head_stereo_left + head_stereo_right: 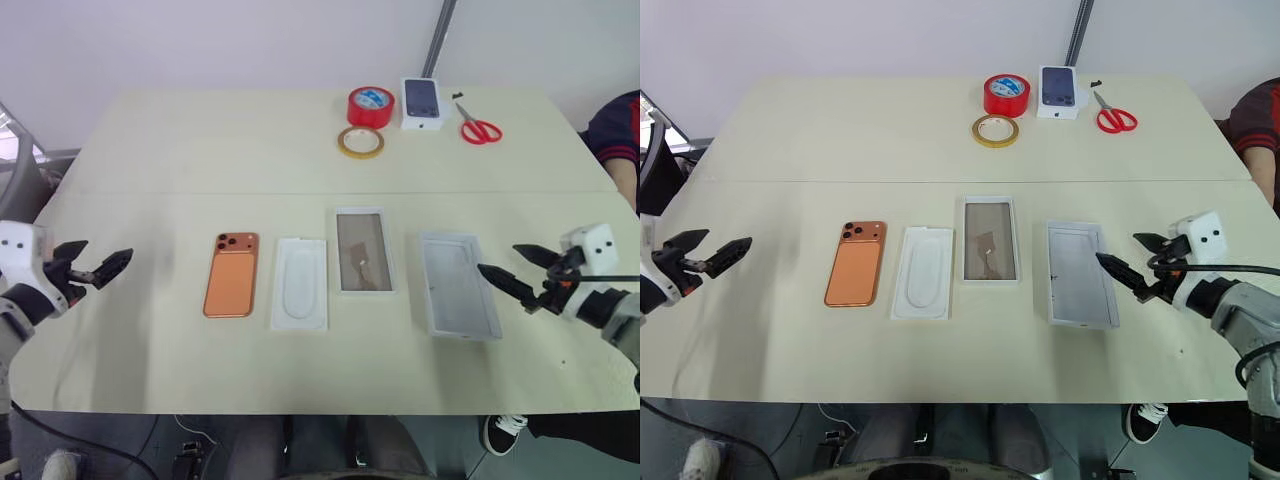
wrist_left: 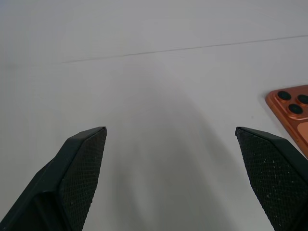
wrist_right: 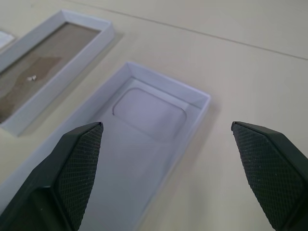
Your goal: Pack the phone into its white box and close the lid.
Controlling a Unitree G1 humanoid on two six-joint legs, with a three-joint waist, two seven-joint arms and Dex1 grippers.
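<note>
**Phone lies nearest my left end effector**

Phone [image 1: 232,274] lies flat on the table [image 1: 150,350], camera bump at the far end, long axis running away from me. My left end effector [image 1: 98,266] hangs to its left with bare table between, black fingers spread wide and empty, so I judge the left arm the natural one to pick it up. Just right of the phone sit the white moulded insert [image 1: 299,283], then the white box [image 1: 362,250], then the lid [image 1: 459,284], all parallel. My right end effector [image 1: 518,271] hovers wide and empty beside the lid. Tape rolls, scissors [image 1: 478,126] and a small printed box [image 1: 422,103] stand well apart at the far edge.
</note>
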